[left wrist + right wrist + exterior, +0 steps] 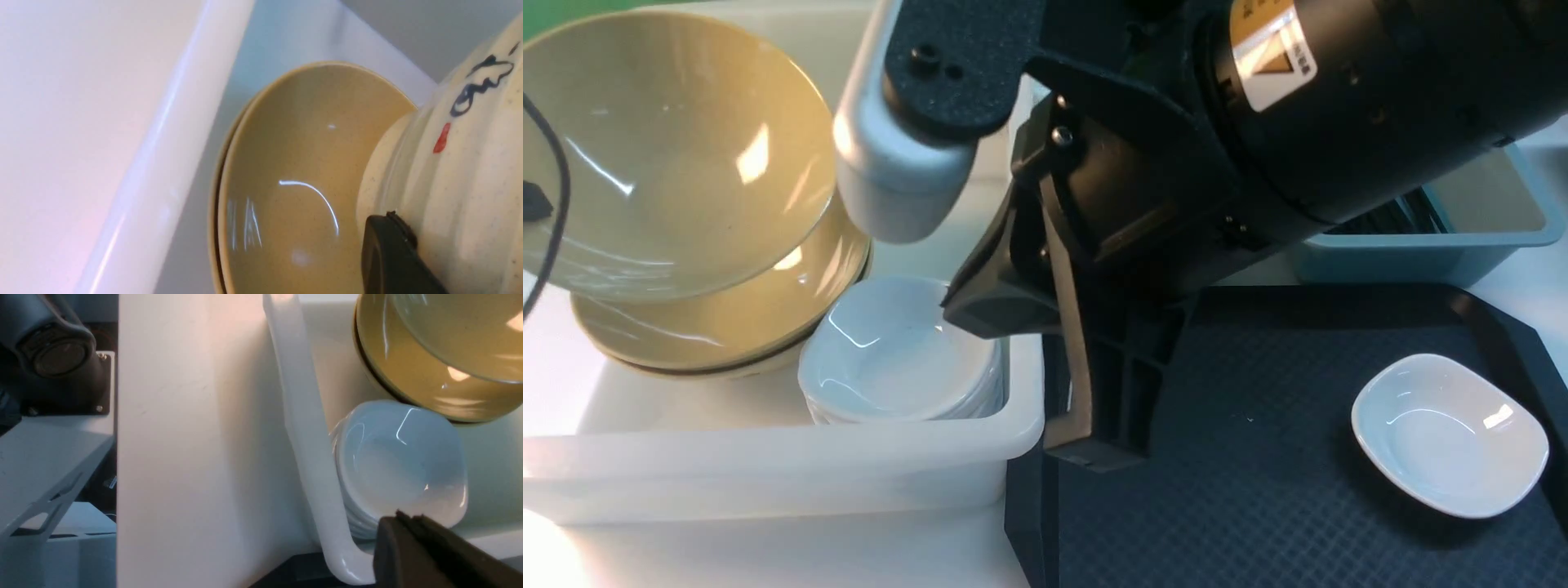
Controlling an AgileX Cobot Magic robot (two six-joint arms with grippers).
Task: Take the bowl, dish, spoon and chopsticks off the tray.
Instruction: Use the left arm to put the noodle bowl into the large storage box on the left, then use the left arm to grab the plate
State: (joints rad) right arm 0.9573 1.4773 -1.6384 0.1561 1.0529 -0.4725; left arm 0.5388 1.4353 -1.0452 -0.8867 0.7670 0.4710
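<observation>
Stowing wide glossy mustard-tan bowl [670,155], clenched in left fingers [388,257] above the stacked tan bowls [727,327] in the white plastic bin [768,457], right fingers [412,555] pinched together empty; next, likely: lower, release, then fetch small white dish [1450,433] off black textured tray [1258,490].

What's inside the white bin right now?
A stack of tan bowls, the bowl tilted over it, and a stack of white dishes beside them. The right arm covers the bin's far right part; the floor under the stacks is hidden.
</observation>
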